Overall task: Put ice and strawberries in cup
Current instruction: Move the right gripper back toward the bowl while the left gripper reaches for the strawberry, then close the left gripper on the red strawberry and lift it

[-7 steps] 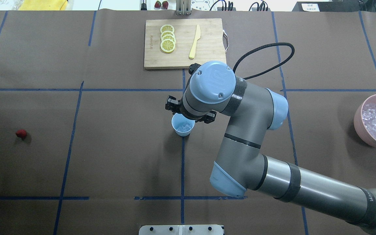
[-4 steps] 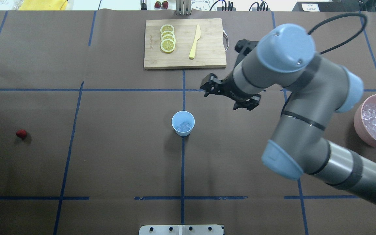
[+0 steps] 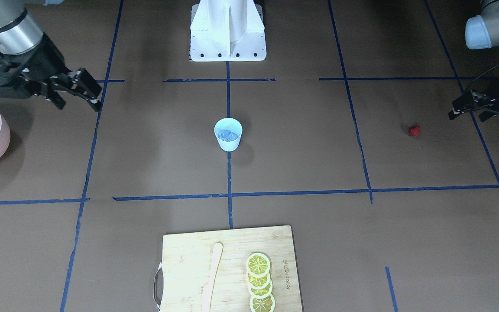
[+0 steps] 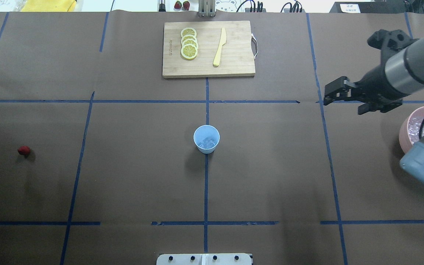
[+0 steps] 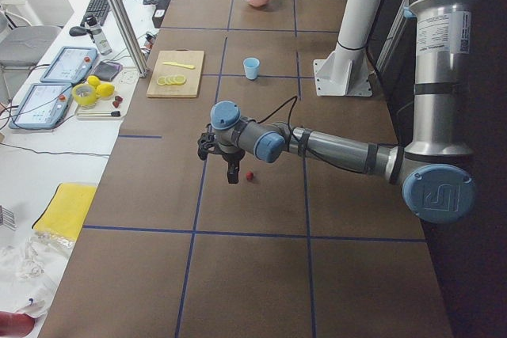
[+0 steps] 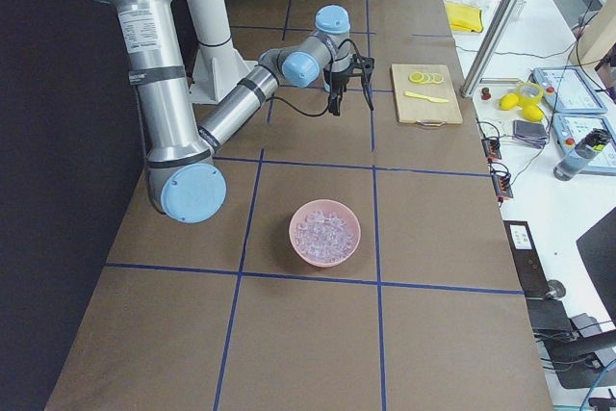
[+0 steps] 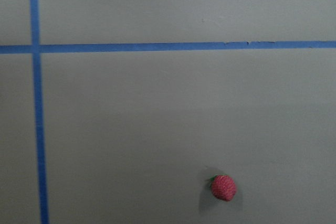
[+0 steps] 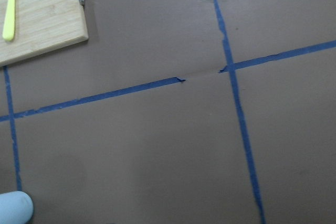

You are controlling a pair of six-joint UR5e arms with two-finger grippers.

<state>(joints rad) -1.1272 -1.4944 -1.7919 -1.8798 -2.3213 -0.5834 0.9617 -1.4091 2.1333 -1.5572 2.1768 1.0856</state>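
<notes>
the left gripper (image 3: 466, 115) hangs well above the brown paper at the robot's left end of the table, its two fingers spread apart with nothing between them and nothing touching them. the strawberry (image 3: 414, 131) lies on the paper below it, on the side toward the middle of the table, apart from both fingers. in the left side view the berry (image 5: 249, 175) sits just past the lower finger, and in the left wrist view it shows alone near the bottom edge, with no finger in sight.

the right gripper (image 4: 343, 103) is held above the paper toward the robot's right, also spread wide and empty, its fingers pointing down at the table. to its right stands the pink bowl (image 4: 403, 134) with a heap of ice (image 6: 325, 231) in it; the gripper is clear of the bowl's rim.

the cup (image 4: 206, 149) stands upright on the centre tape line, well apart from both grippers. ice cubes (image 4: 207, 141) rest in its bottom; how many cannot be told. the strawberry is far from the cup, out on the robot's left.

beyond the cup, at the far side from the robot, a cutting board (image 4: 236, 59) carries a row of overlapping lemon slices (image 4: 189, 43) and a yellow knife (image 4: 219, 47) beside them.
</notes>
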